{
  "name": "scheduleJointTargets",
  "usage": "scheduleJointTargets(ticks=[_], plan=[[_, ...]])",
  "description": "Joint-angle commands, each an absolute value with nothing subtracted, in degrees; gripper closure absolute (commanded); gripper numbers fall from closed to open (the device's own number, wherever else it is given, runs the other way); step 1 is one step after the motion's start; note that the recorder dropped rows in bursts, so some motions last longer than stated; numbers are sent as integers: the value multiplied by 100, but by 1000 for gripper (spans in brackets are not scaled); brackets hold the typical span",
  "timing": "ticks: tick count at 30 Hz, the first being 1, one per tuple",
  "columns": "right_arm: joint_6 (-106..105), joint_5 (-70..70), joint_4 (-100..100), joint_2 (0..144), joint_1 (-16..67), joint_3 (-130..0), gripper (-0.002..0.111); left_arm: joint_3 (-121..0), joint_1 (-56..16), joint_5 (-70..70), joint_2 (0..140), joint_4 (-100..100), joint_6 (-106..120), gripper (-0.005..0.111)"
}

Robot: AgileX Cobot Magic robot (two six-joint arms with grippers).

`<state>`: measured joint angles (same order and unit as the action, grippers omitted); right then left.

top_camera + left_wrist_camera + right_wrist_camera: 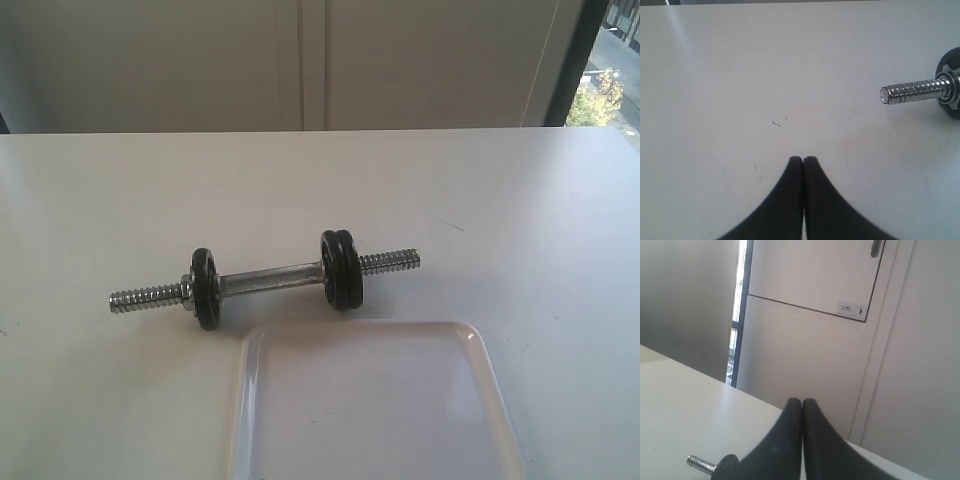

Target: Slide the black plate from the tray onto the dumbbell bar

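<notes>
Tray (pixel 360 327) partly out of view

Office or lab room in an institutional building, not a home. Cues:
- plain white desk (pixel 100 200) set against flat pale wall panels (pixel 420 60)
- dark-framed window (pixel 603 95) at the side, with daylight, trees and what looks like a street outside
- right wrist view: pale door (pixel 805 280) with a metal handle (pixel 875 247) and a small sign (pixel 852 310) showing a walking-figure pictogram; its text is too small to read
- dumbbell bar (pixel 270 278) and white tray (pixel 370 400) laid out on the desk, which looks like a test bench setup
</notes>
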<state>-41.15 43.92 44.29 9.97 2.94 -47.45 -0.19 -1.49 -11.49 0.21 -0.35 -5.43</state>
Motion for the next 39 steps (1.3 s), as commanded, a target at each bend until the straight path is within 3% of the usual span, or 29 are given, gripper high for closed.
scheduleJointTargets(ticks=[1, 18, 30, 39], plan=[[-4106, 4357, 4442, 647, 283, -4702, 108, 0, -128, -1117, 0, -32, -535, 107], [-4106, 4399, 4636, 0, 1328, -3481, 108, 0, -128, -1114, 0, -32, -525, 107], [-4069, 4360, 4549, 0, 1362, -2685, 108, 0, -128, -1114, 0, -32, -513, 107], [-909, 3407, 4129, 0, 1338, -2188, 108, 0, -128, -1114, 0, -32, -513, 107]])
